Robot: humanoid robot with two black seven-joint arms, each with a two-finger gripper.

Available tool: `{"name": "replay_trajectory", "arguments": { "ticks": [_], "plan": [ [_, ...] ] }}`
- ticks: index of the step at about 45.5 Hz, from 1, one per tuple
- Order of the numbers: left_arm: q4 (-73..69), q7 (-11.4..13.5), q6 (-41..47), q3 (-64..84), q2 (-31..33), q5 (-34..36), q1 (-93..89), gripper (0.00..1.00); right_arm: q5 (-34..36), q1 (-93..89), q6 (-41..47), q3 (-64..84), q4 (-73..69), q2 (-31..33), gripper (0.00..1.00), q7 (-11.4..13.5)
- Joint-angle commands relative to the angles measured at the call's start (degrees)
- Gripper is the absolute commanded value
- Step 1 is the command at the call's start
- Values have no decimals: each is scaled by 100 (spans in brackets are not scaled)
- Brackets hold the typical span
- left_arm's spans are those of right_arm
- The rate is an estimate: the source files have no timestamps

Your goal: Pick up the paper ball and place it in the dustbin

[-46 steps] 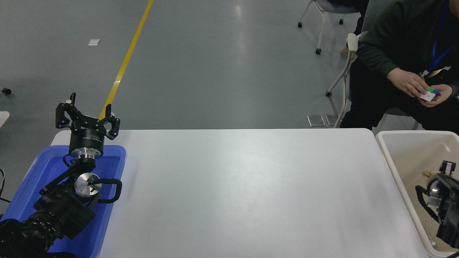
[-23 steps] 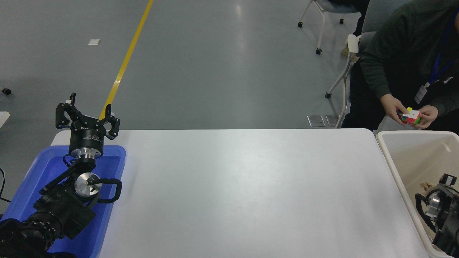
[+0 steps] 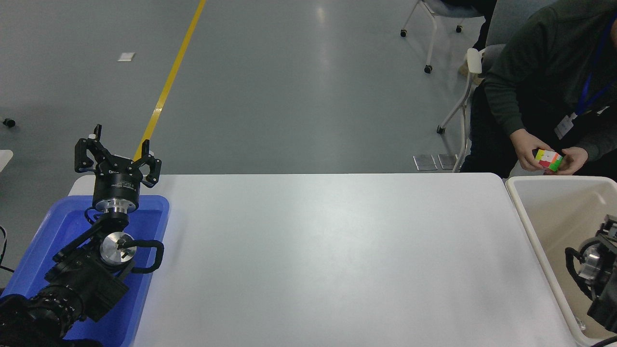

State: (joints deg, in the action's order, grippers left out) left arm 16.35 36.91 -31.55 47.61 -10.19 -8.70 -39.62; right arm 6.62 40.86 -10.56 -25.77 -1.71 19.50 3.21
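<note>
The dustbin [image 3: 554,180], a deep beige bin with a white rounded rim, stands at the table's right end. My right arm [image 3: 595,260] comes in from the right edge and hangs over the inside of the bin; its gripper is mostly cut off by the picture's edge. The paper ball does not show; it is hidden or out of view. My left gripper [image 3: 118,155] is open and empty, parked above the far end of the blue tray at the lower left.
A shallow bright blue tray [image 3: 154,202] lies at the table's left end under my left arm. A person sits at the far right, both hands holding a coloured puzzle cube [image 3: 548,160] just beyond the bin's far rim. The white table [image 3: 318,250] lies between.
A tan wad showed in the bin beside my right arm in the earlier frames and no longer shows. My right arm has shifted slightly right. The person's hands moved down toward the bin.
</note>
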Motion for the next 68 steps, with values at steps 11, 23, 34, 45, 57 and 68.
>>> {"name": "replay_trajectory", "arguments": {
  "ticks": [11, 23, 34, 45, 57, 68],
  "plan": [
    [0, 0, 0, 2, 0, 0, -2, 99, 15, 264, 1776, -1194, -891, 326, 100, -57],
    [0, 0, 0, 2, 0, 0, 7, 99, 15, 194, 1926, -1676, -2737, 590, 100, -321],
    [0, 0, 0, -6, 0, 0, 7, 99, 15, -52, 1917, -2222, -3669, 318, 100, -356],
    [0, 0, 0, -6, 0, 0, -2, 99, 41, -553, 1979, -2969, -4100, -86, 100, -365],
    [0, 0, 0, -6, 0, 0, -2, 99, 41, -1062, 2506, -3276, -4100, -236, 100, -409],
    [0, 0, 0, -6, 0, 0, -2, 99, 41, -1467, 2928, -3365, -4065, -245, 100, -409]
  ]
}}
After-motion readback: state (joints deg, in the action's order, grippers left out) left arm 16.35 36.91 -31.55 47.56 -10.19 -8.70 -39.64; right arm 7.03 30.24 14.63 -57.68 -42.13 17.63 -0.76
